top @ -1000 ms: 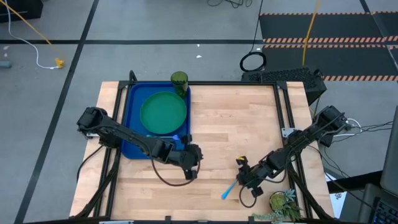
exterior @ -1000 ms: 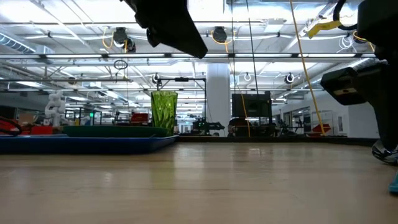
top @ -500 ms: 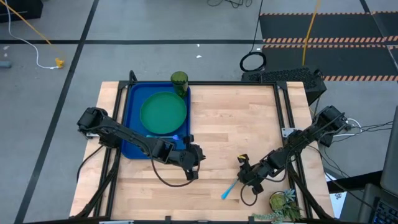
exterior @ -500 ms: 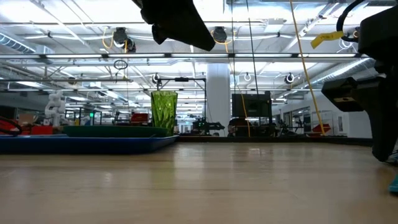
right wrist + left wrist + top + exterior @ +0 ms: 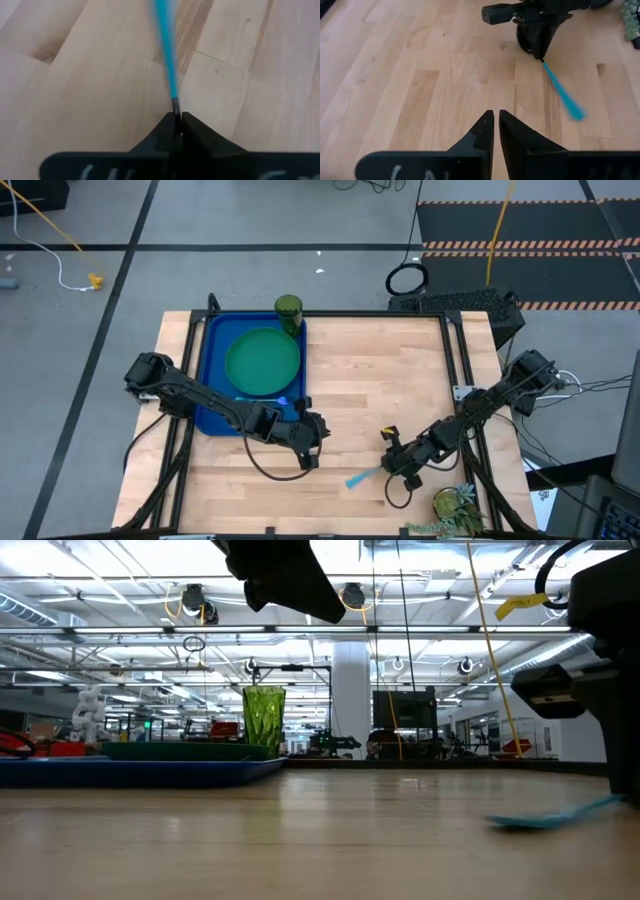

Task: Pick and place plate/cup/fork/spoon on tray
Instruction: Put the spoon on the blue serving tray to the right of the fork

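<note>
The teal plate (image 5: pixel 262 360) lies on the blue tray (image 5: pixel 212 380), and the green cup (image 5: pixel 288 308) stands upright at the tray's far right corner. My right gripper (image 5: pixel 392 468), near the table's near right corner, is shut on a slim utensil with a light blue handle (image 5: pixel 362 477). A dark stub beside the fingers suggests it is the spoon. Its head is hidden. My left gripper (image 5: pixel 312 442) hovers shut over bare wood off the tray's near right corner. I cannot make out the fork. My right gripper pinches the spoon between its two fingers at the dark stub (image 5: pixel 175 106) where the blue handle ends; the fingers hide the head. They come from above, slanting down. The handle (image 5: pixel 562 92) sticks out toward the table's left, tilted, its free end (image 5: pixel 503 823) on the wood.
A small green plant (image 5: pixel 455 505) sits at the table's near right corner, close behind the right gripper. Black frame rails (image 5: pixel 462 370) run along the table's sides. Bare wood (image 5: pixel 380 380) stretches between the tray and the right arm.
The spoon's handle has swung toward the table's left and shows blurred. Its held end is still close to the wood and its free end stays down. In the low view it now lies in sight across the right side. My left gripper has kept still.
</note>
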Controlling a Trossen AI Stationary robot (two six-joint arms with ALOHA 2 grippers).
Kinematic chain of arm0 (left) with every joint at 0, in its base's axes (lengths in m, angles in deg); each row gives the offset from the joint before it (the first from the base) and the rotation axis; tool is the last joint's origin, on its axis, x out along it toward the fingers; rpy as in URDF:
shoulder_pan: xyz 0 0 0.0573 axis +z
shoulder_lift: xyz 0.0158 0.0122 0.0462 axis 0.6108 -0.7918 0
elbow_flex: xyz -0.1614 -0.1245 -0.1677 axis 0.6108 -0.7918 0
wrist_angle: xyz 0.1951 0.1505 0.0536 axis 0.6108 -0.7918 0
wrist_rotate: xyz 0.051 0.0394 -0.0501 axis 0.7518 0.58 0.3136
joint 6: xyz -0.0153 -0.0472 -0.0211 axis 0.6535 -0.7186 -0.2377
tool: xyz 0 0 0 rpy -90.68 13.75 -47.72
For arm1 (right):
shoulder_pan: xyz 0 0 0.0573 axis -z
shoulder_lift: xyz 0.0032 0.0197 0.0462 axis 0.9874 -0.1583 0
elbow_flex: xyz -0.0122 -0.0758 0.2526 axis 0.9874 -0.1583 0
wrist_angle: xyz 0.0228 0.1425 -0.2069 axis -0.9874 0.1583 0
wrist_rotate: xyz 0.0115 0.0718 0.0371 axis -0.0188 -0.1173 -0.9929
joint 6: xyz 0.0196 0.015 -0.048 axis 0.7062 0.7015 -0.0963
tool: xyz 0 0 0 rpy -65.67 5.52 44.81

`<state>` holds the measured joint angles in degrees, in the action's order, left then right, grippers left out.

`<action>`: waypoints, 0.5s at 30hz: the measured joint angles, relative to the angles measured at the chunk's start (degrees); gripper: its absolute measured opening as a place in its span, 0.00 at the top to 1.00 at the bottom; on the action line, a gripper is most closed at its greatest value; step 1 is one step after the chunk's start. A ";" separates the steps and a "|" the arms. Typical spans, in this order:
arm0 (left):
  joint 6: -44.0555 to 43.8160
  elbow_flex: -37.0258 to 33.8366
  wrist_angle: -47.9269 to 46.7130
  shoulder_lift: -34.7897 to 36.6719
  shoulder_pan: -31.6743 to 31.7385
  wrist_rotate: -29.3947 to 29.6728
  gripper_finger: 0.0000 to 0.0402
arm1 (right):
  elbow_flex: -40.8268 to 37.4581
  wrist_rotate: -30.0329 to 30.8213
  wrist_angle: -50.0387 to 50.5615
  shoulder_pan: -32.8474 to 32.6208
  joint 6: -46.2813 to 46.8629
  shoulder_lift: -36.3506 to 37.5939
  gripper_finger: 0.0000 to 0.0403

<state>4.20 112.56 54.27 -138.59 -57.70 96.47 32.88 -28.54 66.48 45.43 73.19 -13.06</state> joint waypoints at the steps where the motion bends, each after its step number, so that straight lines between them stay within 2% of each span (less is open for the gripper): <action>1: 0.00 -0.01 0.00 0.00 0.00 -0.02 0.92 | 0.00 -0.01 0.00 0.00 -0.17 0.00 0.97; 15: -0.02 -0.01 -0.07 0.00 0.00 -0.09 0.92 | -0.04 1.82 -2.60 3.03 3.37 -0.02 0.98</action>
<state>4.18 112.55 54.21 -138.59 -57.70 96.39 32.83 -26.72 63.88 48.45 76.56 -13.08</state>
